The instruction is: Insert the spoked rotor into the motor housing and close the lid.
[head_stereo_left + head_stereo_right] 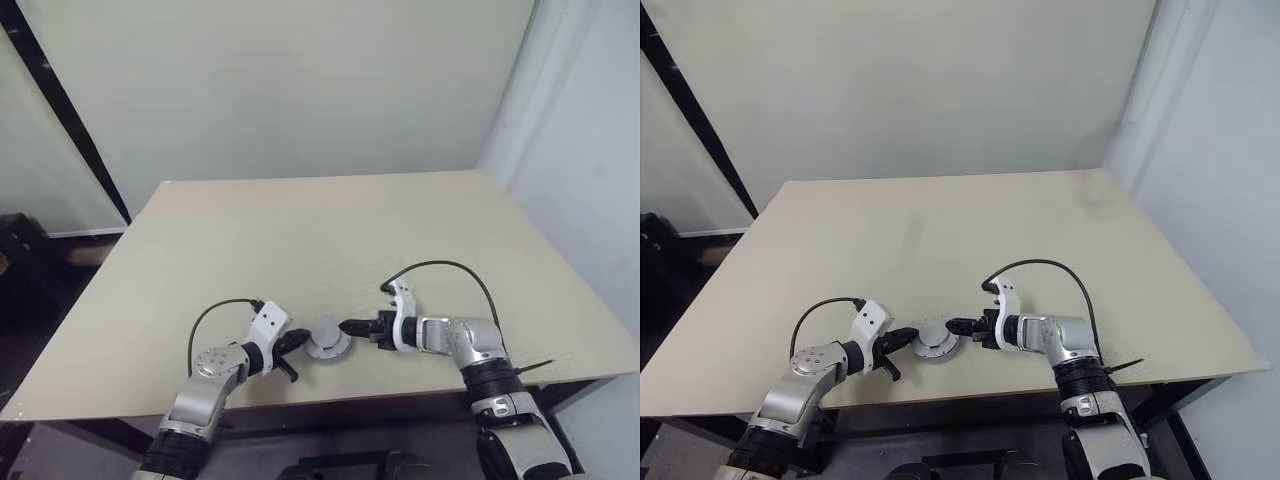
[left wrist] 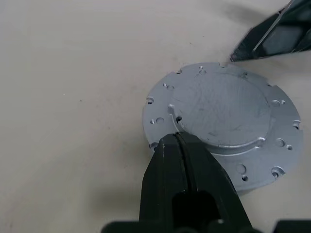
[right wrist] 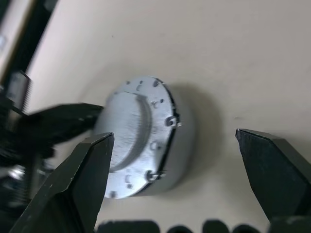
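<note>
we see the lid (image 2: 221, 114), light face up, seated on the housing (image 3: 177, 145) near the table's (image 1: 300, 230) front edge, between both grippers. our left gripper (image 2: 179, 143), pinched closed, touches its rim; our right gripper (image 3: 175, 160) gapes wide just beside it, straddling nothing yet.

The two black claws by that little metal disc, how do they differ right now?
The left gripper is pinched shut, its tip at the rim of the lid; the right gripper stands wide open with the lid just beyond its fingers, touching nothing. The left comes from one side of the lid, the right from the opposite. Both have two black fingers and hang low over the table.
</note>
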You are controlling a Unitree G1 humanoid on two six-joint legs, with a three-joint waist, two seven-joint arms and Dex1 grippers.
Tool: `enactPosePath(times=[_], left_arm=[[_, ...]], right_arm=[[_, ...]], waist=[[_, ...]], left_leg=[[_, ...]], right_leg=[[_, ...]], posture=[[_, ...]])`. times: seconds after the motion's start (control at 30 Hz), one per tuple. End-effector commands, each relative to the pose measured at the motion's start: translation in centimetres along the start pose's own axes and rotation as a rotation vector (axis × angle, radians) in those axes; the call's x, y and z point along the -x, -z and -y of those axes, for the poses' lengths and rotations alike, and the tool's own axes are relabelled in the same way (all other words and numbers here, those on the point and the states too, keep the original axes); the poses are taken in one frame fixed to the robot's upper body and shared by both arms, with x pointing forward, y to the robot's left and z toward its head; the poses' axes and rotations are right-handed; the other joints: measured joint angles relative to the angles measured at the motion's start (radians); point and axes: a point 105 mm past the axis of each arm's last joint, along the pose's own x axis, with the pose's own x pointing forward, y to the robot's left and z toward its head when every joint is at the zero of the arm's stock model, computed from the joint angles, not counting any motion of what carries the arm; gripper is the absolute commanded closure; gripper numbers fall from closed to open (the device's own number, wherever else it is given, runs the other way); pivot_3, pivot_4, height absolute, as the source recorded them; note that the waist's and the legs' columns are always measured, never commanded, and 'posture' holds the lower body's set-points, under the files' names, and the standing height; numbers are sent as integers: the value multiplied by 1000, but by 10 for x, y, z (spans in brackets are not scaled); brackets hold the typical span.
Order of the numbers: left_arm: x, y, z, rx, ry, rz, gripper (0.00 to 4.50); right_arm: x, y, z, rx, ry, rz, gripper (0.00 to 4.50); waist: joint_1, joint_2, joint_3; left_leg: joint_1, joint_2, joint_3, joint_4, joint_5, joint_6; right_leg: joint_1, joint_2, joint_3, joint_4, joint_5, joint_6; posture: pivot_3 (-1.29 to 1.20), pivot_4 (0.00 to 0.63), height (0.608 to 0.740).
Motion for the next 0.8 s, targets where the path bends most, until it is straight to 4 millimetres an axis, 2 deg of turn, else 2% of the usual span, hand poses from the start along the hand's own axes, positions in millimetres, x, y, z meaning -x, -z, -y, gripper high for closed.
enactPosePath(times=[0.03, 0.13, 0.23, 0.37, 0.53, 0.8], left_arm=[[4, -14, -7, -35, -13, 32, 4500], [7, -16, -14, -39, -38, 36, 4500], [11, -20, -23, -33, -71, 50, 4500], [18, -24, -37, -15, -121, 67, 4500], [27, -24, -51, -14, -164, 57, 4500], [34, -21, -51, -8, -174, 51, 4500]], right_arm=[[2, -20, -10, 317, -13, 61, 40], [1, -24, -14, 508, -34, 68, 40], [-1, -27, -19, 626, -51, 74, 40], [-7, -21, -31, 788, -141, 44, 40], [-13, -16, -38, 847, -222, 2, 40], [-25, -15, -39, 899, -251, -51, 40]], waist=[[0, 0, 0], [-1, -1, 0], [0, -2, 1], [0, -2, 1], [0, -3, 1], [1, -3, 1]], left_leg=[[0, 0, 0, 0, 0, 0], [0, -1, 0, 1, 0, 0], [0, 0, 0, 1, 0, 0], [0, 0, 0, 1, 0, 0], [0, 0, 0, 2, 0, 0], [1, 0, 0, 3, 0, 0]], right_leg=[[0, 0, 0, 0, 0, 0], [0, 0, 1, 0, 0, 0], [0, 0, 2, 0, 0, 0], [0, 0, 1, 0, 0, 0], [1, 0, 2, 1, 0, 0], [1, 0, 2, 1, 1, -2]], posture=[[0, 0, 740], [0, 0, 740], [0, 0, 740], [0, 0, 740], [0, 0, 740], [0, 0, 740]])
